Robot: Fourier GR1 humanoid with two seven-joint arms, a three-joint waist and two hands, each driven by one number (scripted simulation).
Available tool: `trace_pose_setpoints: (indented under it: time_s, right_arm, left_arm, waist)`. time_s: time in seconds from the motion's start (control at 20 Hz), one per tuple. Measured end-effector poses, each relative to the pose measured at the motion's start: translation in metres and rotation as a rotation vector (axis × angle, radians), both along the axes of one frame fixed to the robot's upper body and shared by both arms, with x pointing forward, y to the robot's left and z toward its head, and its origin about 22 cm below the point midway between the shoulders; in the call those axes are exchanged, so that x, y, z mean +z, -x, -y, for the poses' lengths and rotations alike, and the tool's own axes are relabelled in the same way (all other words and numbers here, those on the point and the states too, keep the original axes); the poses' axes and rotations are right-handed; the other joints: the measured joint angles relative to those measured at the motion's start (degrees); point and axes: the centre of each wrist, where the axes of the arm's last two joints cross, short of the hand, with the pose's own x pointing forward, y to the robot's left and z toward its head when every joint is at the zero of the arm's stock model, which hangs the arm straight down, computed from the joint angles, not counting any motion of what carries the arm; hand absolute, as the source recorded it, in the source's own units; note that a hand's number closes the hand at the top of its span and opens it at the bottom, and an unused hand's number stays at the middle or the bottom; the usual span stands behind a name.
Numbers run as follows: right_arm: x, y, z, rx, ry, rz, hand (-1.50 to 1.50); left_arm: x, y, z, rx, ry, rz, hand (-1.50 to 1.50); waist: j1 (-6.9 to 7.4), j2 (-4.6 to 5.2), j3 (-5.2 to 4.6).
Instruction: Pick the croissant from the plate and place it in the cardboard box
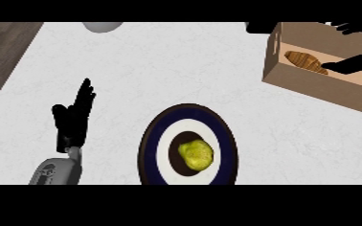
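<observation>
In the head view, the croissant (305,61) is seen lying inside the cardboard box (311,88), which stands at the upper right of the counter (176,67). Its long axis runs slantwise, from upper left down to lower right, roughly along the box's length. The right hand (344,65) is seen at the view's right edge, over the box; a dark part of it reaches in toward the croissant's lower right end, and more of it shows above the box's far rim. Whether its fingers are curled on the croissant or already parted from it cannot be told, since most of the hand is cut off by the edge. The left hand (73,116) is held at the lower left, well apart from the box, with fingers straight and pointing up, at rest and holding nothing. The plate (152,143) lies near the lower edge, between the two hands, and bears only a yellow-green fruit (196,154) at its middle. The placing is judged all but done; only release and withdrawal of the right hand, the nearer one, would seem left.
</observation>
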Motion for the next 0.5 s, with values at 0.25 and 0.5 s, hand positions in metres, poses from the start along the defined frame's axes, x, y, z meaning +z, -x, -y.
trace_pose_setpoints:
  time_s: [0.25,0.5]
  right_arm:
    - [-0.007,0.004,0.013,0.080,-0.217,0.075,-1.50]
    - [-0.009,0.014,0.035,0.095,-0.444,0.123,-1.50]
  left_arm:
    - [-0.002,0.000,-0.002,0.002,-0.001,-0.001,0.00]
    - [0.000,-0.001,0.001,0.008,-0.004,0.001,0.00]
  waist:
    - [-0.12,0.08,0.06]
    - [-0.30,0.03,0.08]
